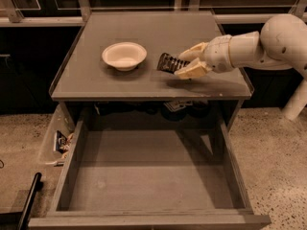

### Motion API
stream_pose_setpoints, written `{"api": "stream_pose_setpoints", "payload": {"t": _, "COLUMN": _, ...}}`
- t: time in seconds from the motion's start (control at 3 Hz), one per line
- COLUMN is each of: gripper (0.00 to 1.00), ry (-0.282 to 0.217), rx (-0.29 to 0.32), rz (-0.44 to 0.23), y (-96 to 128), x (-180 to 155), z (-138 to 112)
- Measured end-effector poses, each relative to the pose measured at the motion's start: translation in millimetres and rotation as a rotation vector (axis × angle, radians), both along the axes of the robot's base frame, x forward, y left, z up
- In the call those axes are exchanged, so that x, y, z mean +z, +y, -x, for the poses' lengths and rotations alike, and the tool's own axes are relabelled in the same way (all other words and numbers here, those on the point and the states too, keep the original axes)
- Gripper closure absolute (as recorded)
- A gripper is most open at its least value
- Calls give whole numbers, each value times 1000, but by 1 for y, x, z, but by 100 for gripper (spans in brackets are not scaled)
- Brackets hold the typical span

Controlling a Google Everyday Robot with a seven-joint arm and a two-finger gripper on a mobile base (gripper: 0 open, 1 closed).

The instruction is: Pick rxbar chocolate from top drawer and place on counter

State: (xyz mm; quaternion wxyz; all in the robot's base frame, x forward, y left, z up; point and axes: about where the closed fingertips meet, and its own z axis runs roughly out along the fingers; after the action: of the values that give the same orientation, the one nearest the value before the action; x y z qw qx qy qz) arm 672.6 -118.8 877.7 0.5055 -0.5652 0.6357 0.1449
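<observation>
Two cream-coloured fingers (pixel 194 70) of the robot's white parallel-jaw gripper (pixel 181 65) are closed, one above and one below, on the rxbar chocolate (pixel 168 63), a small flat black wrapper with white lettering. Only the left end of the wrapper shows past the fingertips. The bar is tilted over the right half of the counter (pixel 144 28), a flat square grey tabletop, and I cannot tell if it touches the surface. It is just beside the round white bowl (pixel 124 55), which stands at its left with a narrow gap between them. A strip of bare grey surface lies between the gripper and the pale front edge of the counter, and a wider bare part lies behind the bowl up to the back edge. The white arm (pixel 268 44) comes in across the right edge. Below the front edge the top drawer (pixel 148 176), a wide shallow grey box, is pulled out, with low walls all around its plain floor. At its left wall hangs a narrow clear plastic tray (pixel 48 150) with small colourful packets (pixel 61 142).
</observation>
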Motion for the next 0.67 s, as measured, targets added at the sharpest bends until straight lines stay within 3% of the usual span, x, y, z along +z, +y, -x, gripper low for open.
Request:
{"api": "stream_pose_setpoints", "payload": {"t": 0.33, "gripper": 100, "ry": 26, "rx": -32, "rz": 4, "y": -9, "x": -3, "z": -16}}
{"api": "stream_pose_setpoints", "payload": {"t": 0.67, "gripper": 83, "ry": 27, "rx": -36, "rz": 3, "y": -11, "x": -3, "z": -17}}
